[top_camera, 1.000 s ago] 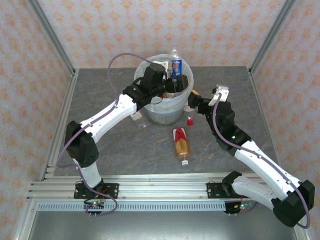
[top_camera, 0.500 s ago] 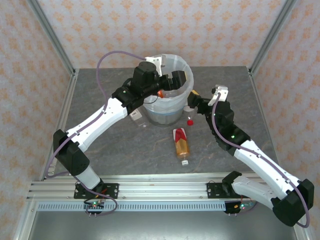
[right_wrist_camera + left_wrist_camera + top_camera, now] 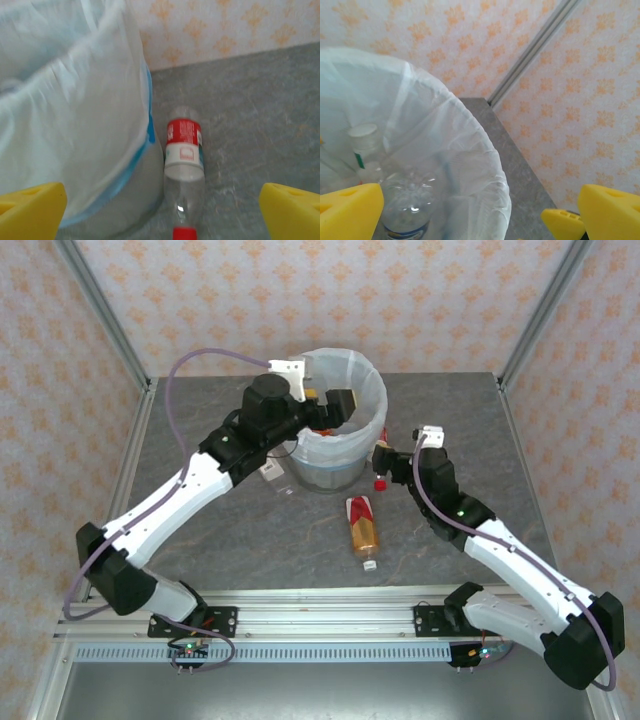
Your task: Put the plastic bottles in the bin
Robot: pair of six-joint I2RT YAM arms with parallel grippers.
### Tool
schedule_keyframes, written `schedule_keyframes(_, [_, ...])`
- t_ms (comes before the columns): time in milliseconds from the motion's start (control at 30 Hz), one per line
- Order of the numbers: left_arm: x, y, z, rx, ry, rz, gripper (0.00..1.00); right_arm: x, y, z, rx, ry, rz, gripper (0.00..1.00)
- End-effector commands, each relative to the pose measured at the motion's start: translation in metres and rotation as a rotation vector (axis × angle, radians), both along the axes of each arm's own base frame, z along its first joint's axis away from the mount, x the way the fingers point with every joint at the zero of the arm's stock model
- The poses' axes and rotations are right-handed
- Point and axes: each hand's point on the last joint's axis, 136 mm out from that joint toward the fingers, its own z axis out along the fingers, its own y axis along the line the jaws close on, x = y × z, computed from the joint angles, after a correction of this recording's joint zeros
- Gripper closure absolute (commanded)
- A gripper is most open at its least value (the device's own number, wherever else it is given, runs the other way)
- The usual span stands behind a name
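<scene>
My left claw hangs spread and empty above the bin, my right claw spread just as wide low beside the bin, facing the red-labelled bottle lying just beside its wall, where a crooked pinch could squirt that slick round bottle away.

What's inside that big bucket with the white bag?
The bin holds a white-capped bottle and a clear bottle with a blue label. Seen from above, the left gripper covers part of the inside; folds of the bag hide whatever lies deeper.
</scene>
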Motion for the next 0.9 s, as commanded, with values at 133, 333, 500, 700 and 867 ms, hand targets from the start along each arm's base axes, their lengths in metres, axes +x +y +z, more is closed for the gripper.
schedule_keyframes(133, [-0.009,0.049,0.009,0.036,-0.072,0.187,0.0,-0.02,0.009,-0.047,0.049,0.18,0.058,0.01])
schedule_keyframes(333, [-0.014,0.102,-0.01,0.056,-0.032,0.408,0.0,-0.027,0.014,-0.073,0.106,0.26,0.034,0.01])
schedule_keyframes(500, [-0.02,0.149,-0.027,0.075,-0.004,0.553,0.0,-0.038,0.025,-0.092,0.116,0.311,0.084,0.01])
schedule_keyframes(700, [-0.033,0.201,-0.048,0.062,0.048,0.75,0.0,-0.048,0.037,-0.11,0.125,0.37,0.131,0.01])
schedule_keyframes(867, [-0.04,0.219,-0.062,0.066,0.073,0.813,0.0,-0.055,0.045,-0.123,0.161,0.417,0.149,0.01])
